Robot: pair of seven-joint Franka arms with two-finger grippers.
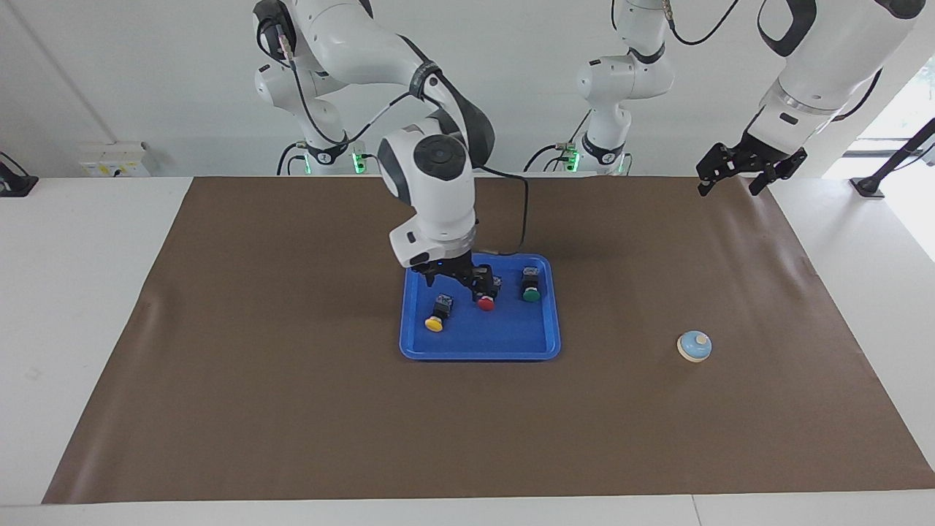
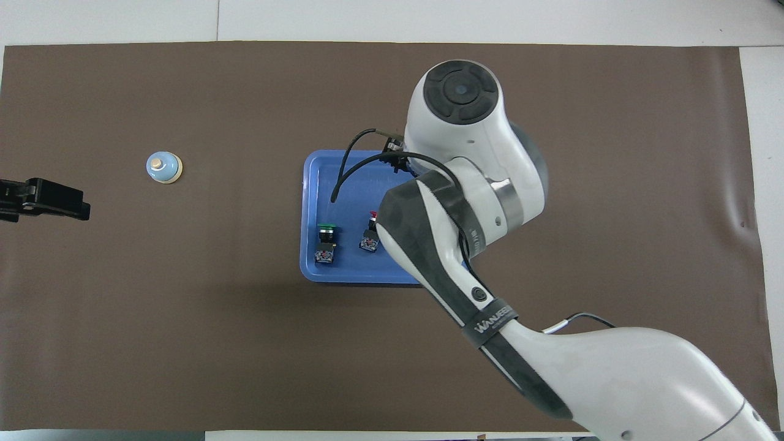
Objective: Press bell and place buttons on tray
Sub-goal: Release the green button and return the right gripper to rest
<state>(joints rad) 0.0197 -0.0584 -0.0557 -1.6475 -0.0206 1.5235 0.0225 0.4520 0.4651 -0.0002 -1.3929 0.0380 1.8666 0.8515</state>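
Right gripper (image 1: 454,277): up over the tray's side away from the robots; fingers spread, nothing between them as far as the facing view lets me judge.
Left gripper (image 1: 741,172): fingers apart, empty, waiting in the air over the mat at the left arm's end of the table.
Tray (image 1: 482,343): blue, mid-table on the brown mat (image 1: 292,409).
Green button (image 1: 531,285): in the tray, toward the left arm's end.
Red button (image 1: 488,296): in the tray, beside the green one, well below the level of the right gripper's fingers.
Yellow button (image 1: 437,314): in the tray, toward the right arm's end, a little farther from the robots than the other two.
Bell (image 1: 694,345): on the mat, well apart from the tray, toward the left arm's end.
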